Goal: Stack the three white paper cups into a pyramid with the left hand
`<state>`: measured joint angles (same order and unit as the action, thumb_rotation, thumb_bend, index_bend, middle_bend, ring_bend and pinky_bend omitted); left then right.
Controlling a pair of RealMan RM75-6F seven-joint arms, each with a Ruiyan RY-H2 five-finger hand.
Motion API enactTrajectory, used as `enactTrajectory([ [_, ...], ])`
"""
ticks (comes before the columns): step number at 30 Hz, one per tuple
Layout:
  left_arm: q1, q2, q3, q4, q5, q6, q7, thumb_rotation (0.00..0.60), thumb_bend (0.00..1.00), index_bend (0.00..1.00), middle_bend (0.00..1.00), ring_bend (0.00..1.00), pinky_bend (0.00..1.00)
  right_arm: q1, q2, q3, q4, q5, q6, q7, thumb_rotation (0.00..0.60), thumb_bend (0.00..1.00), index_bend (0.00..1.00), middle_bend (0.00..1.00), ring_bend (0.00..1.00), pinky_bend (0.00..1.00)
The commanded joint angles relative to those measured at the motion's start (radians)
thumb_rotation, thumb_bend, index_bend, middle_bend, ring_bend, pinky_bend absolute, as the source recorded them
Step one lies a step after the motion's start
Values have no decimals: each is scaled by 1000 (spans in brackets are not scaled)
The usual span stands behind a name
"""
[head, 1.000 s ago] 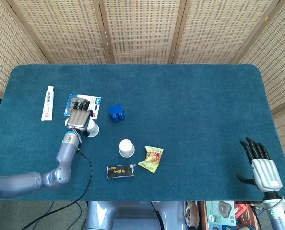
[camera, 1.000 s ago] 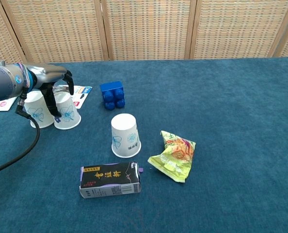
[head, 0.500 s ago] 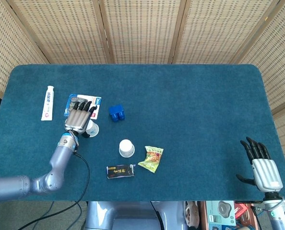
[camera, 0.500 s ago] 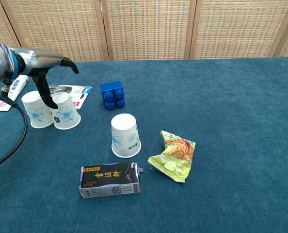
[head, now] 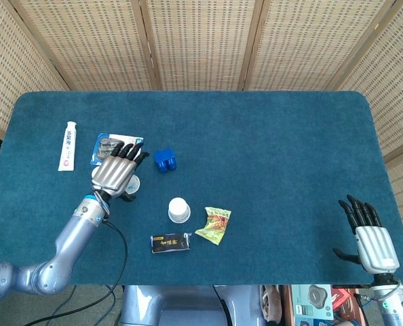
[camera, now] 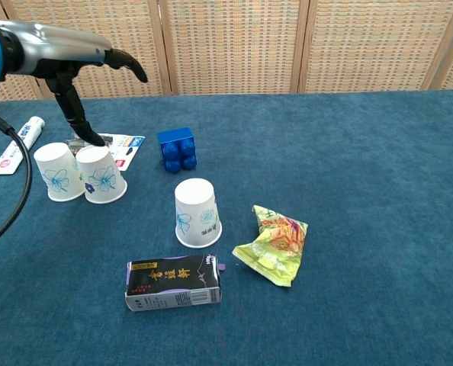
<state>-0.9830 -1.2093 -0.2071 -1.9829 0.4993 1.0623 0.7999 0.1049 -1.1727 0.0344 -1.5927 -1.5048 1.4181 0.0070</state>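
The left hand [camera: 74,65] hangs above the desk [head: 269,156] with its fingers spread wide and nothing in it; in the chest view its dark fingertips [camera: 133,69] reach out over the two paper cups below without touching them. Those two cups stand upside down, side by side and touching: the leftmost cup [camera: 55,171] and its neighbour cup [camera: 101,174], both white with a blue flower print. In the head view the hand [head: 115,174] covers most of this pair. The third cup [camera: 197,213] stands apart from them, also upside down, nearer the middle of the desk [camera: 348,152]; from above it shows at [head: 179,210]. No cup rests on another. A blue block [camera: 177,148] sits behind the third cup, a black carton [camera: 173,283] lies on its side in front of it, and a yellow-green snack packet [camera: 276,245] lies just to its right. A flat card packet [camera: 123,146] lies behind the cup pair, partly under the hand, and a toothpaste tube [head: 67,145] lies further left. The right hand [head: 371,236] hangs above the near right corner of the desk in the head view, fingers apart and holding nothing.
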Motion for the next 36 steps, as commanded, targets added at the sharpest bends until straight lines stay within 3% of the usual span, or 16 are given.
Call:
enactTrajectory([
  [1, -39, -62, 13, 17, -6, 9, 27, 600, 163, 112, 0, 0, 0, -2, 3, 1, 0, 0, 3, 6, 600, 0, 0, 0, 0, 0],
  [12, -146, -239, 31, 103, -92, 45, 111, 600, 163, 115, 0, 0, 0, -2, 8, 4, 6, 1, 3, 29, 600, 0, 0, 0, 0, 0],
  [36, -238, -386, 57, 241, -242, 35, 180, 600, 163, 231, 0, 0, 0, -6, 19, 11, 11, 11, 5, 63, 600, 0, 0, 0, 0, 0],
])
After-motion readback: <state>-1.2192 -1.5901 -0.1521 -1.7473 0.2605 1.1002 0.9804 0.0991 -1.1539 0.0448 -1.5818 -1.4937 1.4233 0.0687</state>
